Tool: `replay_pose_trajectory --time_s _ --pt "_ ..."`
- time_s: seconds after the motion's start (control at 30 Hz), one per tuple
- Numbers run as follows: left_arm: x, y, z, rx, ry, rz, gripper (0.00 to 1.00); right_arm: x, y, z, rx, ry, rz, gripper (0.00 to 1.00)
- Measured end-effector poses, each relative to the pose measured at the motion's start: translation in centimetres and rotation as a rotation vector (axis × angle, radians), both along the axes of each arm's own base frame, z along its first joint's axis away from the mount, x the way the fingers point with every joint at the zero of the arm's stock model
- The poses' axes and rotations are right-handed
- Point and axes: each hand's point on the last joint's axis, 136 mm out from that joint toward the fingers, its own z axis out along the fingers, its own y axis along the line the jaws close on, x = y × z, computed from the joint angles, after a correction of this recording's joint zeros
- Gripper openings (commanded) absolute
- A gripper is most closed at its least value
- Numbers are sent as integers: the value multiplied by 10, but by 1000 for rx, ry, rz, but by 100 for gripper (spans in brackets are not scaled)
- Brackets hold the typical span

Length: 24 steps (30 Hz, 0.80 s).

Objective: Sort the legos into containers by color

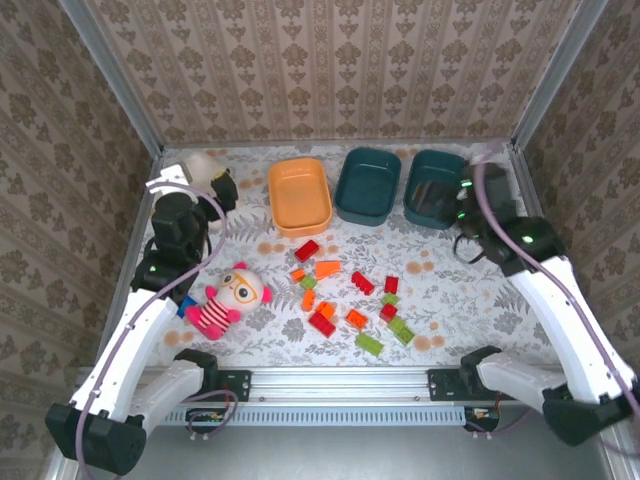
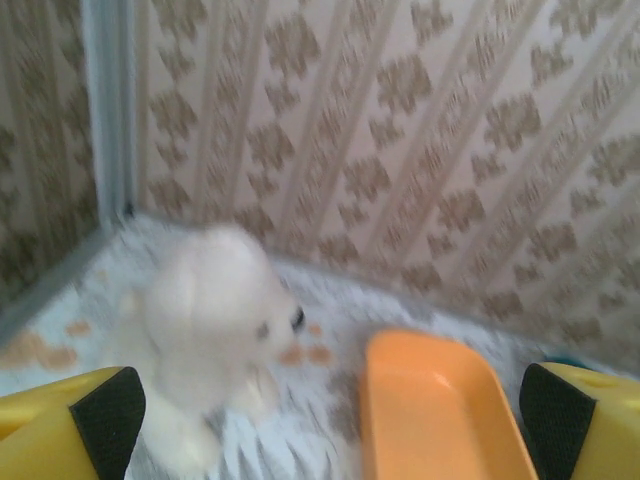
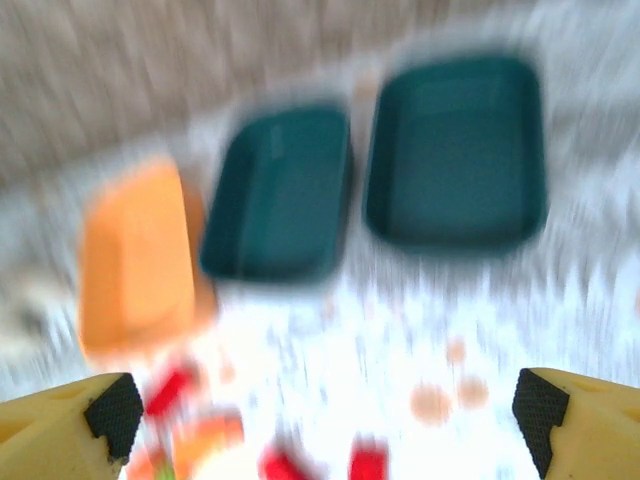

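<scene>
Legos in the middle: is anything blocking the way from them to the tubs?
Nothing visible does. The legos lie in front of the orange tub and two teal tubs, with bare table between. The striped doll lies off to their left, outside that path.

red/org/grn legos (image 1: 327, 268) loose, 3 empty tubs (image 1: 300, 195) behind

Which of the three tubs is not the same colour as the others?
The orange tub, at the left end of the row. The middle tub and the right tub are both dark teal.
</scene>
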Motion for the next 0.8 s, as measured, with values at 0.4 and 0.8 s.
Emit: replay_pose_trajectory --time_s 0.4,0.8 --pt "-102 -119 -106 95 419 -549 100 -188 29 -192 -235 795 249 89" --pt "-142 -137 -103 31 425 -745 100 -185 64 -253 -120 845 201 79"
